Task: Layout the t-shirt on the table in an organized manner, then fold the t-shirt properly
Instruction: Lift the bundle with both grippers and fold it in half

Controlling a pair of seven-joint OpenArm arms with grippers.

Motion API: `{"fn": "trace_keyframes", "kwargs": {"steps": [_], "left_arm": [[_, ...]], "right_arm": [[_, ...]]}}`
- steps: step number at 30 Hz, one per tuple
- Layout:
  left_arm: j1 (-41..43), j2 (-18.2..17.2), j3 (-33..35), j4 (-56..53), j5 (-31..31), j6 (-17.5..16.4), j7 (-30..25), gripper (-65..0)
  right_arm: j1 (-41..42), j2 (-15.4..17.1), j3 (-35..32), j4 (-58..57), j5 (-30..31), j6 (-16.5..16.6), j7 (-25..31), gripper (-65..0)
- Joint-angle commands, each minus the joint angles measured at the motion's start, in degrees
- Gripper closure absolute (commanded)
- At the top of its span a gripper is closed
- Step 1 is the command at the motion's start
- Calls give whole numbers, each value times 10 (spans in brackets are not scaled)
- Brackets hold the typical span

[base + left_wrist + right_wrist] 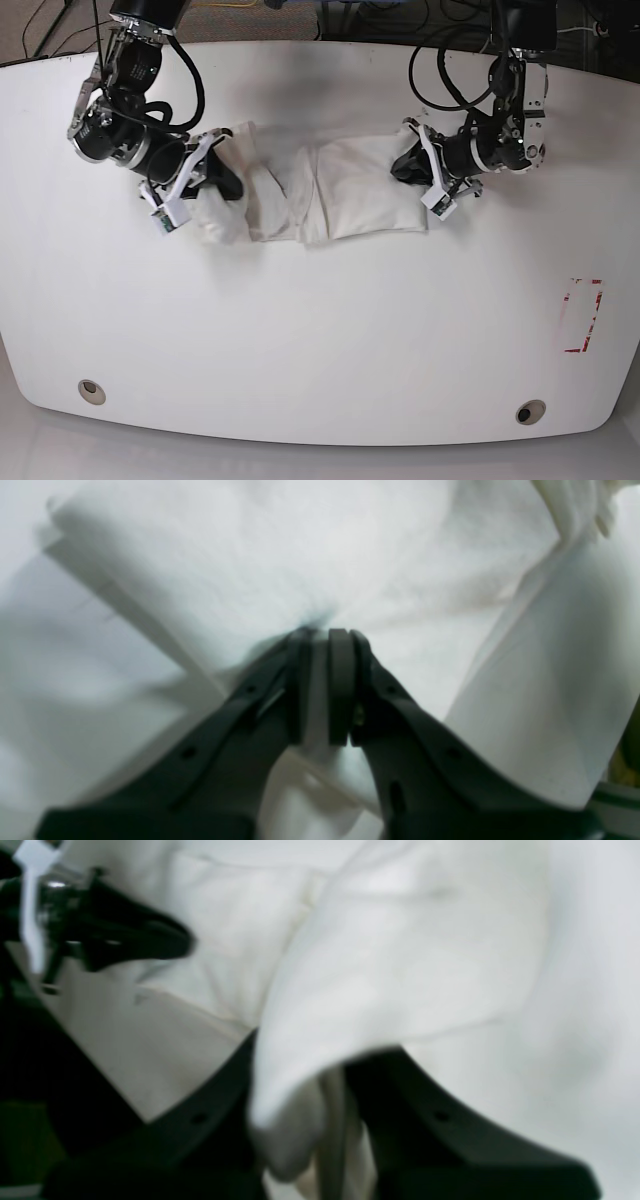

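Looking down from the base view, you see the t-shirt point(340, 190) bunched into a narrow, crumpled band on the table point(320, 330), lying toward the far edge and roughly midway between the table's left and right edges. No printed lettering shows; only plain white cloth faces up.

Your left gripper point(412, 168) sits at the end of the shirt nearer the table's right edge. In the left wrist view its fingers point(341, 685) stand almost together, pinching a thin fold of the t-shirt point(280, 555) between them, with cloth fanning out from the pinch point.

Your right gripper point(222, 180) sits at the opposite end of the shirt, nearer the table's left edge. In the right wrist view a thick fold of the t-shirt point(400, 955) drapes over and between its dark fingers point(430, 1120), which are closed on the cloth; the fingertips themselves are hidden by fabric and blur.

Near the table's right edge you can note a red-and-white tape mark point(583, 316). Two small round holes point(91, 390) point(530, 411) lie close to the near edge, one toward each near corner.
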Motion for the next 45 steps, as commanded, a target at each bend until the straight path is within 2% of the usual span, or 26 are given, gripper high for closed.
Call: {"fn": "trace_keyframes", "kwargs": {"steps": [1, 10, 26, 28, 30, 34, 38, 41, 45], "left_arm": [[17, 11, 28, -11, 107, 10, 94, -57], [20, 24, 55, -10, 133, 10, 94, -57], [20, 23, 55, 24, 134, 10, 95, -57], [20, 22, 55, 24, 134, 10, 95, -57], [19, 22, 55, 24, 134, 10, 95, -57], [18, 22, 55, 24, 134, 10, 95, -57], [18, 22, 55, 24, 132, 10, 95, -57], [18, 22, 54, 24, 132, 10, 95, -58], [18, 22, 54, 25, 132, 10, 95, -61]], "right_arm": [[20, -2, -30, 15, 18, 1, 14, -16], [39, -41, -66, 15, 17, 1, 14, -17], [47, -43, -117, 13, 15, 1, 43, -30], [47, -43, -118, 13, 7, 1, 43, -67], [47, -43, -119, 13, -3, 1, 43, -130], [47, -43, -131, 14, -27, 1, 44, -295], [47, -42, -155, 15, -40, 1, 45, -419], [47, -41, -173, 15, -42, 1, 45, -458], [47, -38, -191, 17, -38, 1, 45, -457]]}}
